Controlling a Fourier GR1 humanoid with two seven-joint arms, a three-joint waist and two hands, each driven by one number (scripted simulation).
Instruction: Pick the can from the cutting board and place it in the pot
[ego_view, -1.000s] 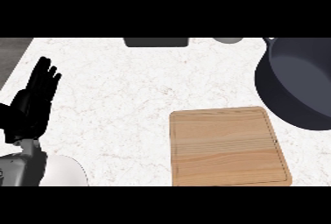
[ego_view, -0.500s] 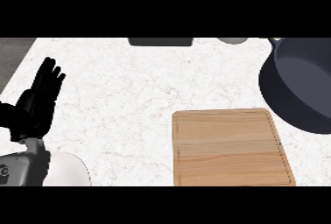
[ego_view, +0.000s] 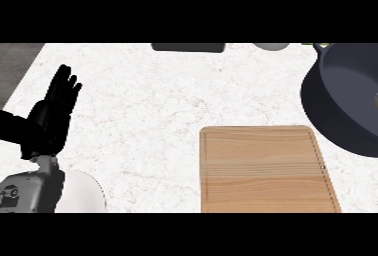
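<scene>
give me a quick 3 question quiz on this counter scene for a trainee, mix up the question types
1. True or false: a can stands on the cutting board.
2. Multiple choice: where does the pot lie relative to the board? A) to its left B) up and to its right, cut by the view's edge C) on top of it
3. Short answer: which hand shows, and how are its fingers?

Key
1. False: the board's top is bare, and no can shows anywhere in the head view.
2. B
3. The left hand, at the view's left edge, fingers straight and pointing up, holding nothing. The right hand is out of view.
</scene>
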